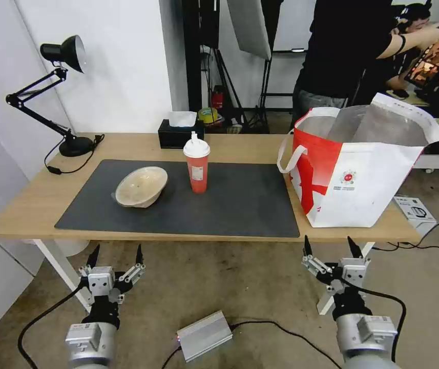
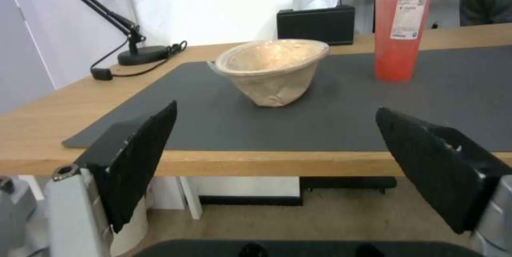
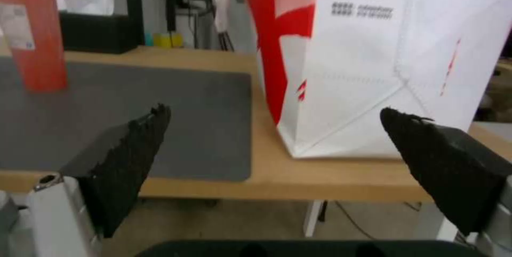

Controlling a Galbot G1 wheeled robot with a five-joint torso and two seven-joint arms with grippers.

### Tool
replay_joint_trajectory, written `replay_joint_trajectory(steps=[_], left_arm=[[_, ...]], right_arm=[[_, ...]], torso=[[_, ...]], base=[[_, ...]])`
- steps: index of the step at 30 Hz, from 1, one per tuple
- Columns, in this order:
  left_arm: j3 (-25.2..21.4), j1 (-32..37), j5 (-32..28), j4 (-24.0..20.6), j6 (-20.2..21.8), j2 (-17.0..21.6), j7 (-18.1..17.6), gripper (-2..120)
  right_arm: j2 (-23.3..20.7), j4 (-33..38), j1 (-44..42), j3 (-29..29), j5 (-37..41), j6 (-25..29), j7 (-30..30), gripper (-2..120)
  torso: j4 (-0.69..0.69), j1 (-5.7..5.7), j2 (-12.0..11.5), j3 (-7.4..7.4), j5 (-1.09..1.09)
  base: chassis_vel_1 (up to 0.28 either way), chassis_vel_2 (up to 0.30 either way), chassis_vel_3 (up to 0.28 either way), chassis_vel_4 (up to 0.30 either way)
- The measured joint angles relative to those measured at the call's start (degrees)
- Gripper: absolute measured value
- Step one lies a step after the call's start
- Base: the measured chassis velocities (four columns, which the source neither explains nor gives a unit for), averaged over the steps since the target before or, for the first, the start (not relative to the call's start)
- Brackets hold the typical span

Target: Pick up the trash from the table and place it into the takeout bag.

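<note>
A shallow beige paper bowl (image 1: 141,186) (image 2: 272,69) lies tilted on the dark grey mat (image 1: 239,205) of the light-wood table (image 1: 35,200). To its right stands a tall red drink cup (image 1: 197,165) (image 2: 401,25) (image 3: 35,33) with a white lid. The white and red takeout bag (image 1: 355,169) (image 3: 373,61) stands open at the table's right end, foil lining showing. My left gripper (image 1: 117,253) (image 2: 275,165) is held open just off the table's front edge, in front of the bowl. My right gripper (image 1: 328,245) (image 3: 275,161) is held open just off the front edge, before the bag.
A black tissue box (image 1: 180,134) sits at the table's back edge behind the cup. A black desk lamp (image 1: 58,92) stands at the back left, its cable on the wood. A silver box (image 1: 205,335) with cables lies on the floor between my arms.
</note>
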Motion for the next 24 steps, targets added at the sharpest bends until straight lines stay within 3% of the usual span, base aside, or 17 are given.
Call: replay_joint_trajectory(steps=[24], left_arm=[[-0.06, 0.09, -0.07, -0.11, -0.01, 0.19, -0.05, 100]], right_arm=[[-0.40, -2.28, 0.10, -0.63, -1.03, 0.87, 0.57, 100]], torso=[[0.00, 0.00, 0.00, 0.00, 0.00]], base=[[0.000, 0.000, 0.000, 0.000]])
